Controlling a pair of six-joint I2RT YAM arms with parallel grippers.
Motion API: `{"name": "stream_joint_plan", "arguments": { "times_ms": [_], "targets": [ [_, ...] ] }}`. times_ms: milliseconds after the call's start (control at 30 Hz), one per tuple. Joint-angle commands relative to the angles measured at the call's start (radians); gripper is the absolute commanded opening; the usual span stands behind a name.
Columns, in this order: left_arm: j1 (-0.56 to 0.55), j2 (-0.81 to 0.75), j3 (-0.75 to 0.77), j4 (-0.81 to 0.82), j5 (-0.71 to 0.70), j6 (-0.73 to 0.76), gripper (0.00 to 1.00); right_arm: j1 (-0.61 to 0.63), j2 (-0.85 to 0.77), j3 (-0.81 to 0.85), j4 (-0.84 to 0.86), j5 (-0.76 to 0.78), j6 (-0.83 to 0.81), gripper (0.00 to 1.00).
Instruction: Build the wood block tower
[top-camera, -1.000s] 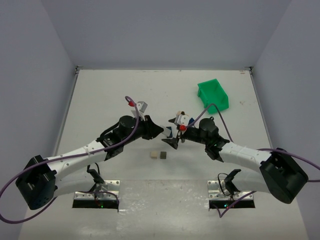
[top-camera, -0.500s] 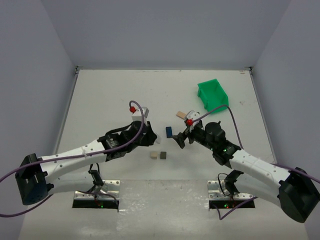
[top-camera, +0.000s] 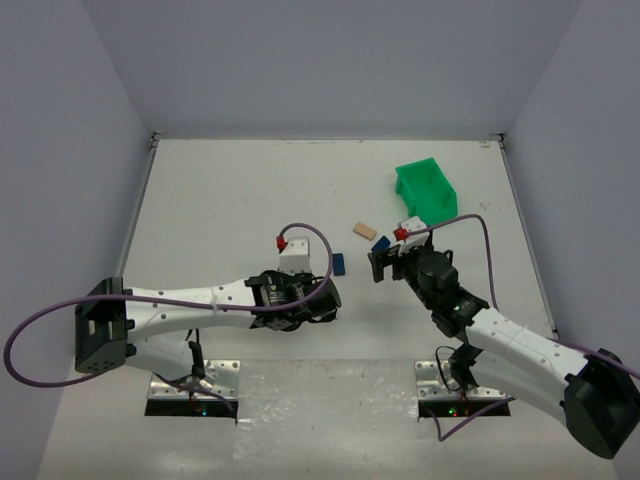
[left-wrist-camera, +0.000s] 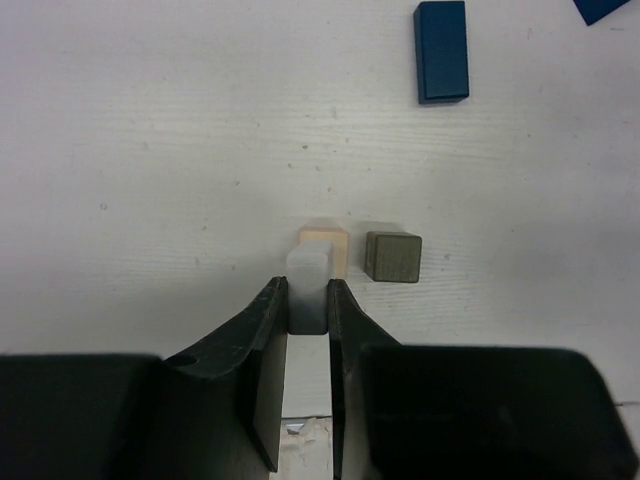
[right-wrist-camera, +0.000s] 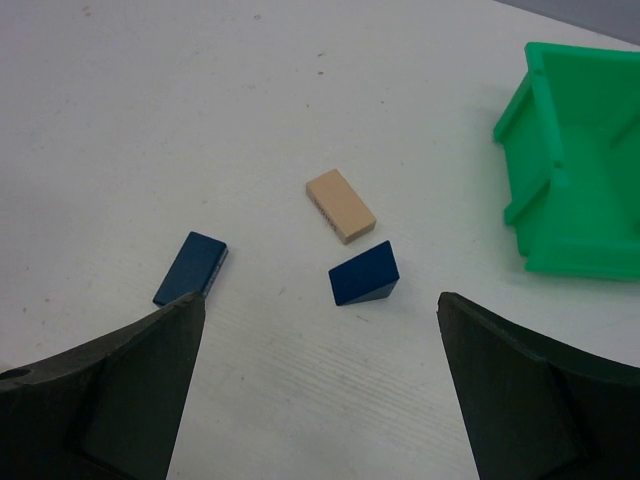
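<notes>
In the left wrist view my left gripper (left-wrist-camera: 307, 283) is shut on a small pale grey block (left-wrist-camera: 307, 272), just in front of a tan cube (left-wrist-camera: 325, 243). A dark grey cube (left-wrist-camera: 392, 257) sits right of the tan one. From above, my left gripper (top-camera: 325, 300) hides both cubes. A dark blue plank (top-camera: 339, 263) (left-wrist-camera: 441, 50) lies farther back. My right gripper (right-wrist-camera: 320, 300) (top-camera: 380, 262) is open and empty above the table, with a blue wedge (right-wrist-camera: 364, 273), a tan plank (right-wrist-camera: 340, 205) and the blue plank (right-wrist-camera: 191, 267) ahead of it.
A green plastic bin (top-camera: 425, 190) (right-wrist-camera: 580, 170) stands at the back right, beyond the tan plank (top-camera: 364, 230) and the blue wedge (top-camera: 380, 243). Purple cables loop over both arms. Grey walls close in the table (top-camera: 220, 200) on three sides.
My left gripper has swung toward the near edge and now sits over the two cubes. My right gripper has drawn back to the right, leaving the blue plank on the table.
</notes>
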Motion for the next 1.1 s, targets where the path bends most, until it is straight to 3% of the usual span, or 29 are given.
{"name": "stream_joint_plan", "arguments": {
  "times_ms": [0,267,700,1067],
  "targets": [
    [-0.014,-0.021,0.022,-0.068,-0.096,-0.1,0.0,-0.008,-0.011,0.0,0.03,0.054,0.017,0.99],
    [-0.012,0.017,0.023,0.005,-0.081,-0.034,0.0,-0.014,0.035,0.017,0.03,0.071,0.021,0.99],
    [-0.014,0.124,0.045,0.017,-0.053,-0.02,0.0,-0.017,0.036,0.014,0.029,0.066,0.039,0.99],
    [-0.014,0.126,0.045,0.022,-0.045,-0.018,0.0,-0.017,0.048,0.02,0.025,0.067,0.041,0.99]
  ]
}}
